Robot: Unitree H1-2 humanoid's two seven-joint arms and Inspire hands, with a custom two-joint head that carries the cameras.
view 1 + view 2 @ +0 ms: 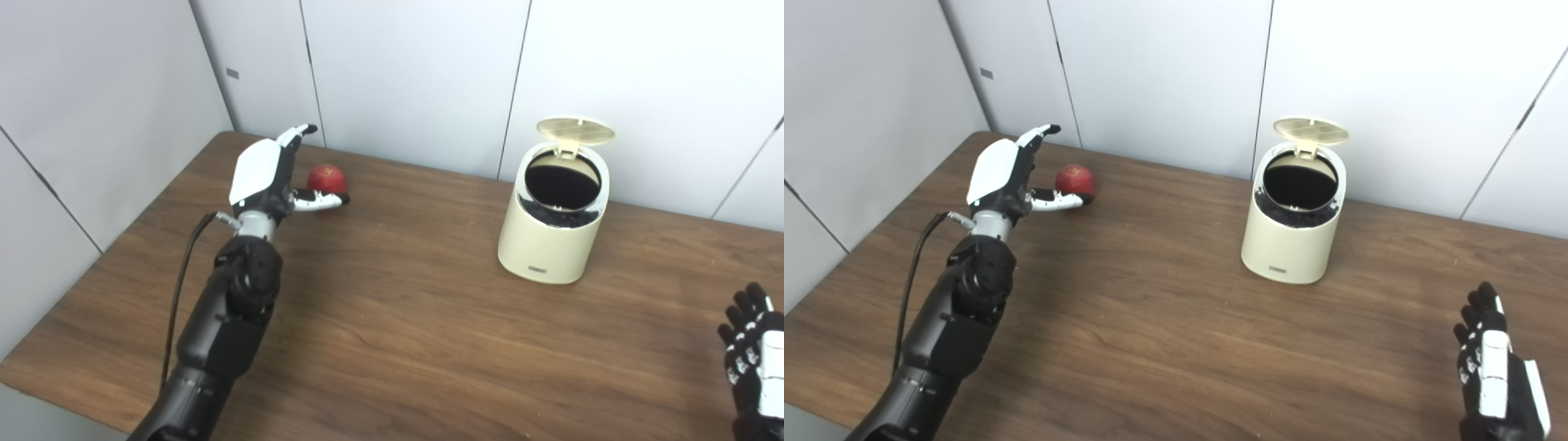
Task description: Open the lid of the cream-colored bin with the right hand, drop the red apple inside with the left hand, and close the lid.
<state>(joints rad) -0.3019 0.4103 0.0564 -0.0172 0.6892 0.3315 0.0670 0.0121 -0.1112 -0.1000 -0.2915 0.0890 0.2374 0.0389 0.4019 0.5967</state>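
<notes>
The red apple (327, 178) lies on the wooden table at the far left. My left hand (269, 174) is open just left of it, with the thumb (318, 199) stretched along the apple's near side and the fingers raised beside it. The cream-colored bin (554, 233) stands at the right centre with its lid (576, 130) swung up and its dark inside showing. My right hand (1494, 361) is open and empty, low at the front right, well away from the bin.
The brown wooden table (398, 318) is enclosed by grey wall panels at the back and left. A black cable (180, 288) hangs along my left forearm. The table's front left edge (55, 392) lies near my left arm.
</notes>
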